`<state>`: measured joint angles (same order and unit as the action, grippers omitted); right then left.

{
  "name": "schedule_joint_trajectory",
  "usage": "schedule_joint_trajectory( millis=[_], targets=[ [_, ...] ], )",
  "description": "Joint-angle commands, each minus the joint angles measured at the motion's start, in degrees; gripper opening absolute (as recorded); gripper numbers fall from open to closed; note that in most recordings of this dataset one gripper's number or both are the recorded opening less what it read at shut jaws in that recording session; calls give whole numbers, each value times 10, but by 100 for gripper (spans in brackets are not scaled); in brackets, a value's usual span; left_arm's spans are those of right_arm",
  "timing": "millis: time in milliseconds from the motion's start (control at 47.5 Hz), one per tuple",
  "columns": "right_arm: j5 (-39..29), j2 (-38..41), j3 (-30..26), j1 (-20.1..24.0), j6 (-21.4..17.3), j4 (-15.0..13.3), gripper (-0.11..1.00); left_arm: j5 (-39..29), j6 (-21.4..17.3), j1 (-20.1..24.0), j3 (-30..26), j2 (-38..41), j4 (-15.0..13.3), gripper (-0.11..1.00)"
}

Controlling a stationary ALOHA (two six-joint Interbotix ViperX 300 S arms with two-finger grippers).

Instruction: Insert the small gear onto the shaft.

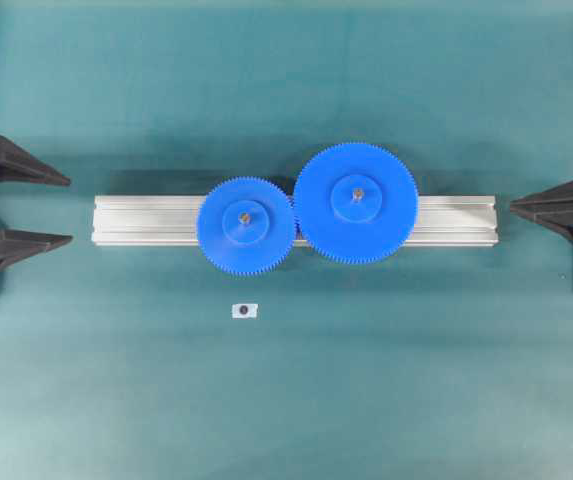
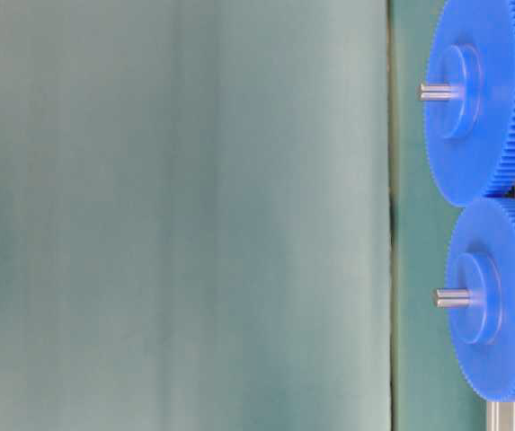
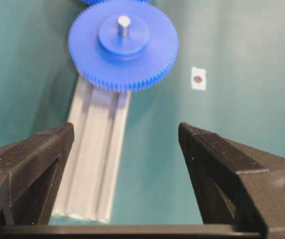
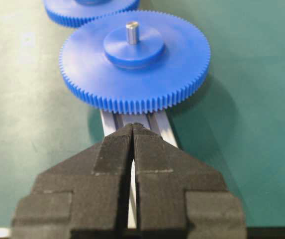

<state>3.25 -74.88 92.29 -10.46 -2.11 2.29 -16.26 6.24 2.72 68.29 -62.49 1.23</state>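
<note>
The small gear (image 1: 245,220) is a blue toothed disc sitting flat on the left part of the aluminium rail (image 1: 146,220). The grey shaft (image 1: 244,217) pokes up through its raised hub. In the left wrist view the small gear (image 3: 123,45) lies ahead with the shaft (image 3: 124,25) standing out of its centre. My left gripper (image 1: 70,210) is at the table's left edge, open and empty, well clear of the gear; its fingers (image 3: 38,159) are spread wide. My right gripper (image 1: 513,208) is shut and empty just off the rail's right end.
A larger blue gear (image 1: 356,203) sits on its own pin to the right, its teeth meeting the small gear's. In the right wrist view it (image 4: 135,64) lies just ahead of the gripper (image 4: 133,127). A small white tag (image 1: 245,310) lies on the green mat before the rail.
</note>
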Motion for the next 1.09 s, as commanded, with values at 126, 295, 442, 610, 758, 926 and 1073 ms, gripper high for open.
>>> schedule_joint_trajectory(
  millis=[126, 295, 442, 610, 758, 926, 1073],
  targets=[
    [18, 5, 0, 0, -3, -1, 3, 7, 18, -1, -4, 4, 0, 86],
    [18, 5, 0, 0, -3, 0, 3, 7, 18, -1, -4, 4, 0, 86],
    [18, 5, 0, 0, -3, -1, 3, 7, 18, -1, -4, 3, 0, 86],
    [18, 5, 0, 0, -3, 0, 3, 7, 18, -1, -4, 3, 0, 86],
    [18, 5, 0, 0, -3, -1, 3, 7, 17, -1, -5, 3, 1, 86],
    [18, 5, 0, 0, -3, -1, 3, 8, 17, -1, -4, 2, 0, 86],
    [18, 5, 0, 0, -3, -1, 3, 7, 17, -1, -3, 2, 0, 86]
  ],
)
